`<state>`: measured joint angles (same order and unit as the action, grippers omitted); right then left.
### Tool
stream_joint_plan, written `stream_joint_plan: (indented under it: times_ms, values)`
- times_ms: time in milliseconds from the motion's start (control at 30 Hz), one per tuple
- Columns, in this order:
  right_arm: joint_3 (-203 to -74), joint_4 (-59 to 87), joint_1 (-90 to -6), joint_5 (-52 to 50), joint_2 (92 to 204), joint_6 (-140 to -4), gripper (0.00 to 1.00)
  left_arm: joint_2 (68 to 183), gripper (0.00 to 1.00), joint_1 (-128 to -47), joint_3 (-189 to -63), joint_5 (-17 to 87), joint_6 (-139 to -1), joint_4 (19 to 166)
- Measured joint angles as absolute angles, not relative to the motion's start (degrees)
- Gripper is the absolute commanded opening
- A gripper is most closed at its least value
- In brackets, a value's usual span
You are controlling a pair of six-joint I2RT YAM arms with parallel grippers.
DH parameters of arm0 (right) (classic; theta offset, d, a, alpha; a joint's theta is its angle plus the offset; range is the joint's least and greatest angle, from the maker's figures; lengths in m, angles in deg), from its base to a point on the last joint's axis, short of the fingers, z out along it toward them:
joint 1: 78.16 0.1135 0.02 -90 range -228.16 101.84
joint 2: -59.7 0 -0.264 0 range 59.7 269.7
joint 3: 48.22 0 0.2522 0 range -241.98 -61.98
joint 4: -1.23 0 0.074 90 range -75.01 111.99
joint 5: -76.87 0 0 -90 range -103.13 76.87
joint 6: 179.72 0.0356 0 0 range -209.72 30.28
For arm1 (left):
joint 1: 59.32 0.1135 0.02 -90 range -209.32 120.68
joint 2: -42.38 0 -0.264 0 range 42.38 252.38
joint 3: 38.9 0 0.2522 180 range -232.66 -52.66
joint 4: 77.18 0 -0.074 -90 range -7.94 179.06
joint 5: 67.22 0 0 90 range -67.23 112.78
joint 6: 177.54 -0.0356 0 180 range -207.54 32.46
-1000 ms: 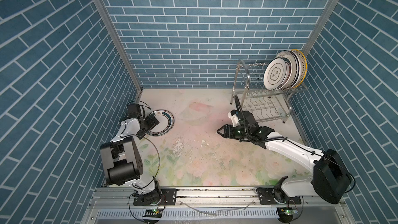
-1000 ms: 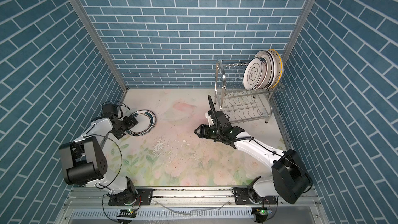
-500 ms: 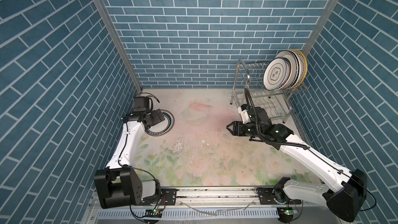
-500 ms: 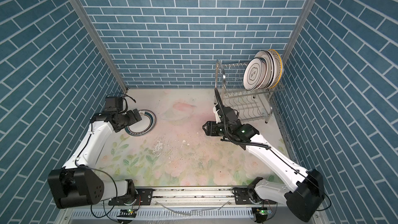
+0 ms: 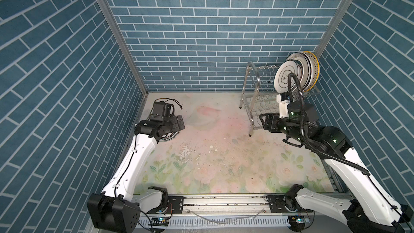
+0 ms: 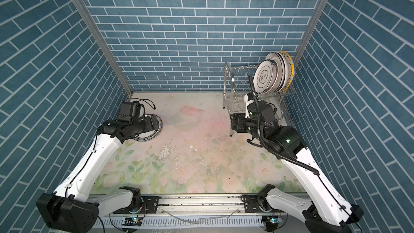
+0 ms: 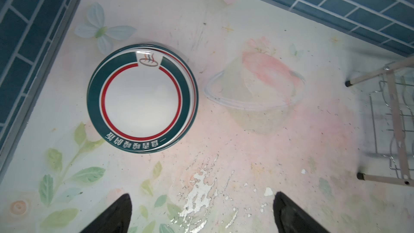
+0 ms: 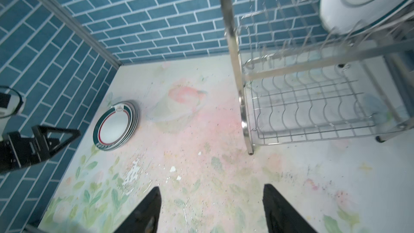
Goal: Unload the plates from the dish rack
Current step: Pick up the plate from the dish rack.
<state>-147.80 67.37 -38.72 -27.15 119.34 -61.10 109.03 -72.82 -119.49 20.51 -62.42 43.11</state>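
The plates [image 5: 298,70] not yet unloaded stand on edge in the upper tier of the dish rack [image 5: 255,99], crowded at its end by the right wall [image 5: 369,63]. We judge the wire slots [image 5: 266,75] keep them upright, with their top rims free to pinch. Their faces look along the rack's length toward the empty slots, so the row runs with its long side. A stack of plates [image 7: 142,98] lies flat, face up, on the counter [image 7: 246,153] near the left wall [image 5: 56,86]. Our left end effector [image 7: 202,195] hovers by it, spread wide and empty. Our right end effector [image 8: 211,187], jaws apart with nothing between, sits beside the rack's front leg, lower than the plates.
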Motion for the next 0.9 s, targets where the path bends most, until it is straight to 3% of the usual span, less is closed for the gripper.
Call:
stream_joint_plan:
  times_ms: [233,567,900]
  values:
    - [-160.50,72.00,-41.25,-33.97,122.15,-64.71,0.78,108.86,0.99,-84.38,-122.09,18.92,-60.78,44.33]
    - [-174.73,75.89,-49.91,-33.90,133.72,-67.75,0.78,111.83,0.99,-99.24,-123.10,16.14,-57.96,48.14]
    - [-177.11,75.54,-56.90,-33.64,140.95,-68.77,0.76,112.64,0.99,-104.91,-122.97,15.25,-56.23,51.96]
